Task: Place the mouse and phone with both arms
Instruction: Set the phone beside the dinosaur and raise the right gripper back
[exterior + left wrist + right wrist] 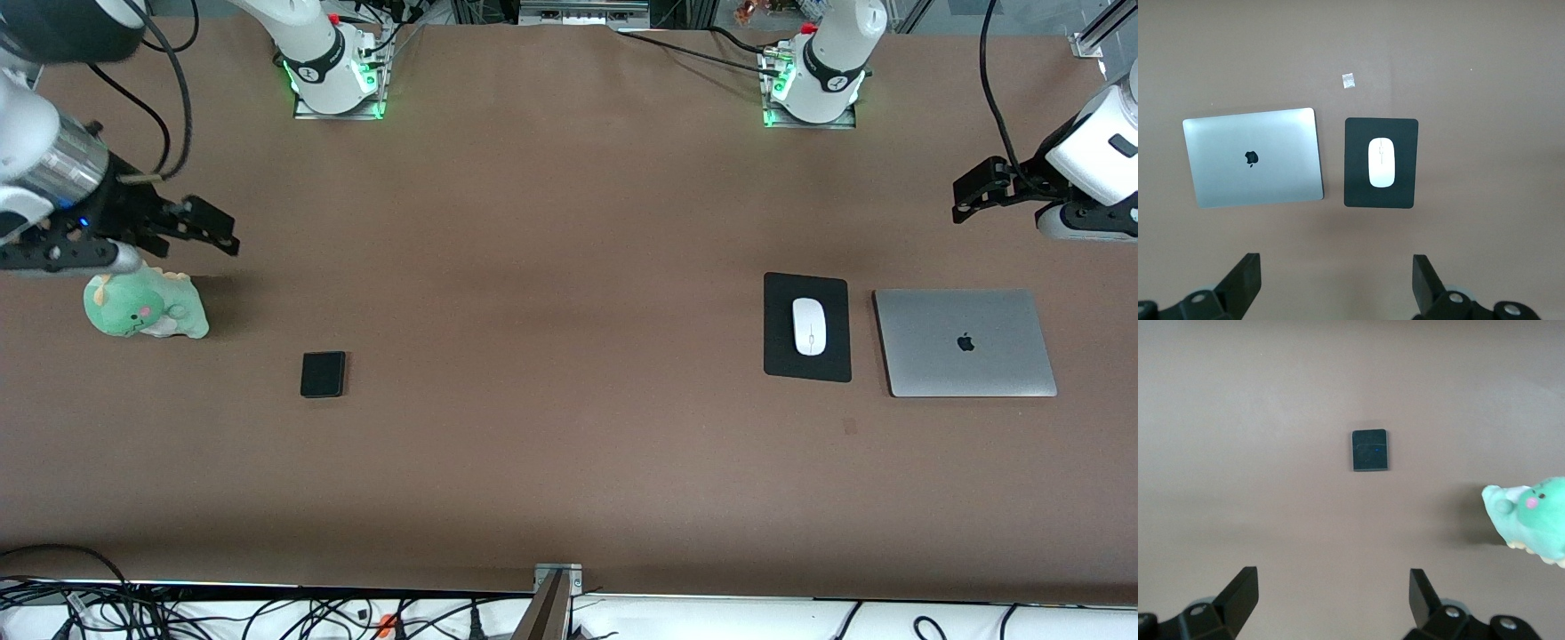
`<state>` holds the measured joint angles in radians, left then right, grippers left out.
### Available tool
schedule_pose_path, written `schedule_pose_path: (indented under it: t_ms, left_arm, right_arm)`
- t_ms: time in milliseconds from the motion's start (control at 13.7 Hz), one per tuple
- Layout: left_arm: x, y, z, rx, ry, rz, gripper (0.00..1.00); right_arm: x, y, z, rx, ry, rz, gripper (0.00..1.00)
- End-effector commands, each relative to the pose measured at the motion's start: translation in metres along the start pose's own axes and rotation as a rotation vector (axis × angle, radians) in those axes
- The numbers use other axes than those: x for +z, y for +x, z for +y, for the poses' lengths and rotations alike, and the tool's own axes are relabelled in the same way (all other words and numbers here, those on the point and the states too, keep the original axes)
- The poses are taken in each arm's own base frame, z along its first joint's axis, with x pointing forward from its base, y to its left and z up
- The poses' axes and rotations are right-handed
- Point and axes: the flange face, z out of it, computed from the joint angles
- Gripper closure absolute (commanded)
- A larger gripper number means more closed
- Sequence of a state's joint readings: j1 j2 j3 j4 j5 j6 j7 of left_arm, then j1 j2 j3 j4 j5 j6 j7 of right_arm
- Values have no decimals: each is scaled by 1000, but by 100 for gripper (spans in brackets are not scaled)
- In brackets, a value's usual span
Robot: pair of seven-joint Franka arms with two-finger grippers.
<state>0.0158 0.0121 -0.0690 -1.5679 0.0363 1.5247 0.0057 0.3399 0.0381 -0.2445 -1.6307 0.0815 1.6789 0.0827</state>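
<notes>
Your left gripper (965, 197) hangs in the air over bare table at the left arm's end, fingers (1245, 277) spread wide and holding nothing. Closest to it on the table is the closed silver laptop (965, 343), lying flat, and just beside that, toward the right arm's end, sits the black mouse pad (806, 291) with the white mouse (809, 326) resting on its middle; in the left wrist view you see the mouse (1381, 162) lined up lengthwise on the pad (1358, 163), with the laptop (1253, 157) apart from the pad by a narrow strip of table (551, 222). A small pale scrap (1348, 80) lies on the table near the pad. Your right gripper (213, 233) hangs over the table at the right arm's end, its fingers (1241, 593) also spread wide and empty. Off to one side of it stands a green plush toy (142, 305). Farther out from that gripper, nearer the front camera and toward the table's middle, the black phone (323, 374) lies flat and alone, well apart from the plush; the right wrist view shows the phone (1369, 450) with open table all around it.
</notes>
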Motion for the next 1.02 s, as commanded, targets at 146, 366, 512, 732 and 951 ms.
schedule_pose_path:
  t_ms: [146,366,512,732,951]
  left_arm:
    - [-6,1,-2,-1,-2,-5,0]
    - [-6,1,-2,-1,-2,-5,0]
    - [-6,1,-3,-3,-2,-5,0]
    - [-6,1,-3,-3,-2,-5,0]
    - [-6,1,-3,-4,-2,-5,0]
  right_arm:
    - [2,-12,3,-31,-29,-61,0]
    - [4,-12,5,-63,-38,-58,0]
    - [1,-11,6,-44,-34,-51,0]
    - [-1,-8,17,-19,-33,-43,0]
    - [-3,-9,16,-31,-38,-45,0]
